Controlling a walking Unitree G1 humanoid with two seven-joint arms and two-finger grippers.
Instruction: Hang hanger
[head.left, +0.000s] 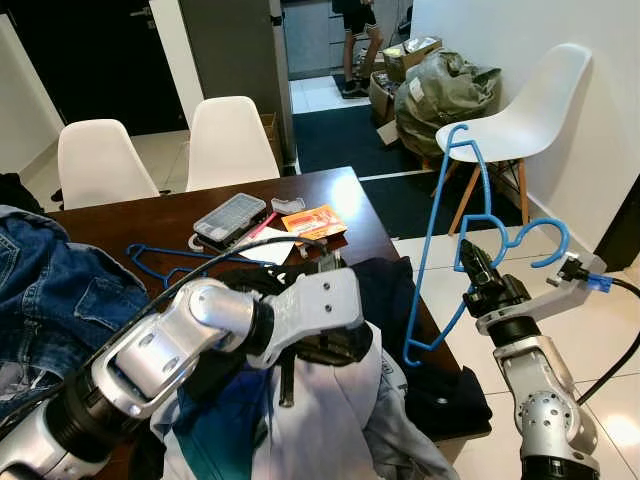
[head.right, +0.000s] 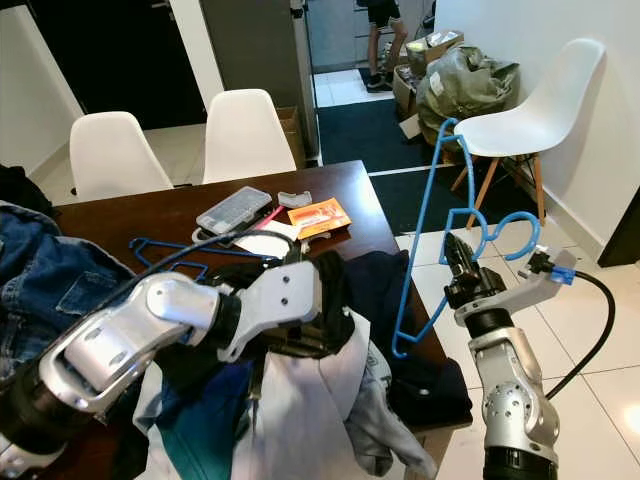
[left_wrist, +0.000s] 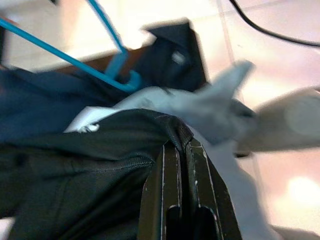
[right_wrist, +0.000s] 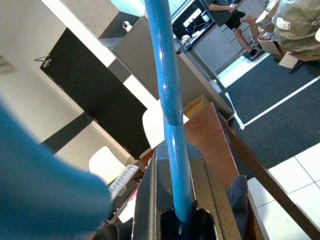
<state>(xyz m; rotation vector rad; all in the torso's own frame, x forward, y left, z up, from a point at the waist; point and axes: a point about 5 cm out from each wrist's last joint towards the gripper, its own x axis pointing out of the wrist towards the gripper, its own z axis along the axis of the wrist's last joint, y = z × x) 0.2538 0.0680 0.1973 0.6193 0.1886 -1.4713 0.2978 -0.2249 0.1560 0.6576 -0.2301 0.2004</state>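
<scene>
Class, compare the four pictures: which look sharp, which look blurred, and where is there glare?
Both eye views are sharp, with glare on the floor tiles. Left wrist view is blurred, with the floor washed out behind the clothes. Right wrist view: the blue hanger close up is soft, the room behind clearer.

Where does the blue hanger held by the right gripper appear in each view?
Left eye view: blue hanger right of centre, beside the table edge.
Right eye view: hanger right of centre.
Left wrist view: thin blue bars beyond the dark clothes.
Right wrist view: blue bar between the fingers.
Shared landmark: white chair.
</scene>
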